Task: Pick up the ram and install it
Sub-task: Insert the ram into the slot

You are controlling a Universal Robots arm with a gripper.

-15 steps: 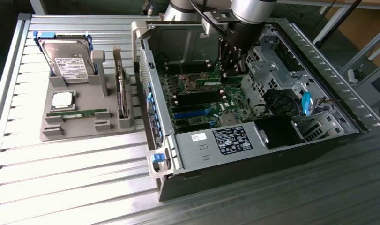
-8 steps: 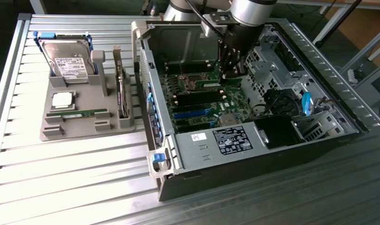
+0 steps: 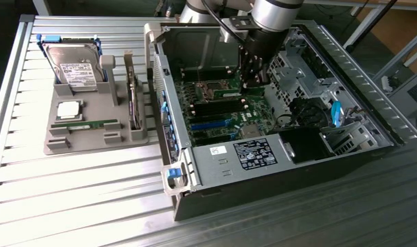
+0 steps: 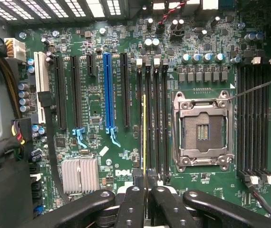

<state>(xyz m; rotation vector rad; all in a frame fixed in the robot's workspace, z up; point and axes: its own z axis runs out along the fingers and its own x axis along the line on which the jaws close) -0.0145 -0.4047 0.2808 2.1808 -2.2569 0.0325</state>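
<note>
My gripper point(image 3: 248, 88) reaches down into the open computer case point(image 3: 215, 170), above the motherboard. Its fingers are shut on the ram point(image 3: 229, 94), a thin green stick. In the wrist view the ram point(image 4: 144, 133) appears edge-on as a narrow yellowish line running out from between the black fingers of the gripper point(image 4: 145, 186). It lies along the black memory slots point(image 4: 157, 118) beside the empty CPU socket point(image 4: 202, 130). Whether it touches a slot I cannot tell. A look-alike green stick point(image 3: 85, 125) lies on the grey parts tray point(image 3: 91, 141).
The tray at the exterior view's left also holds a hard drive point(image 3: 74, 64), a square silver CPU chip point(image 3: 69, 109) and an upright dark expansion card point(image 3: 132, 98). Case walls and a drive cage point(image 3: 297, 72) ring the motherboard, and a silver heatsink point(image 4: 80, 175) sits on it. More memory slots point(image 4: 254, 118) flank the socket's other side.
</note>
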